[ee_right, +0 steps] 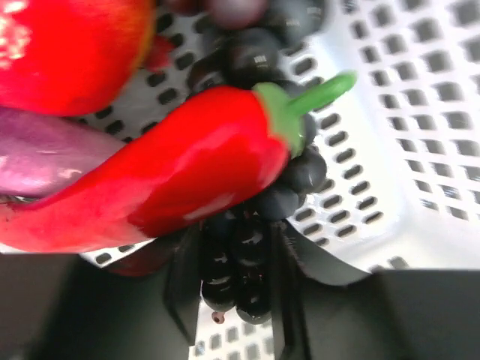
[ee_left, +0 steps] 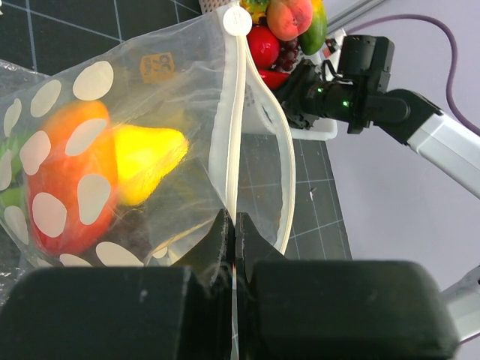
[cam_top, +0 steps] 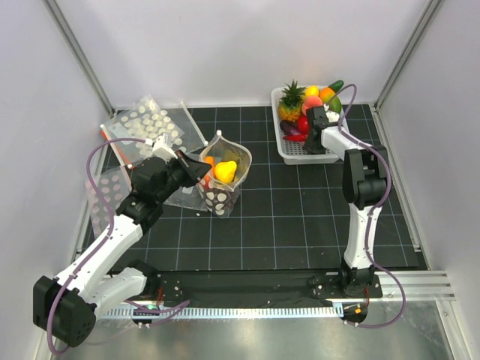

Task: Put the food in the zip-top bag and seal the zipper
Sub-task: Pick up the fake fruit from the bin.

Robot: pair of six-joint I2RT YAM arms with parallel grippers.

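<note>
**A:** Where is the bag?

**B:** The bag (cam_top: 221, 196) stands upright on the dark mat. It is well to the left of the white basket (cam_top: 296, 155) and a little nearer the arm bases. Its mouth gapes open.

**A:** Is anything in it?

**B:** A yellow piece (ee_left: 146, 161) and an orange-red piece (ee_left: 67, 187) show through the dotted wall, touching each other.

**A:** What about the left gripper?

**B:** The left gripper (ee_left: 234, 225) is on the side of the bag away from the basket. It is closed tight on the zipper (ee_left: 231, 127), with one lip of the white strip pinched between its fingers. The other lip bows outward. The small round tab (ee_left: 238, 21) sits at the end of the strip nearest the basket.

**A:** And the right gripper?

**B:** The right gripper (ee_right: 236, 289) is down inside the basket. Its jaws are partway open, with one finger on each side of a bunch of dark grapes (ee_right: 244, 240). I cannot tell whether the fingers are pressing the bunch or only flanking it. The grapes lie on the basket's slotted floor.

**A:** What lies around them?

**B:** A red pepper (ee_right: 195, 172) lies across the grapes, touching them, with its green stem pointing toward the basket wall. A purple piece (ee_right: 45, 157) lies just beside the pepper. In the top view, a pineapple (cam_top: 291, 101) stands at the basket's far left corner.
</note>
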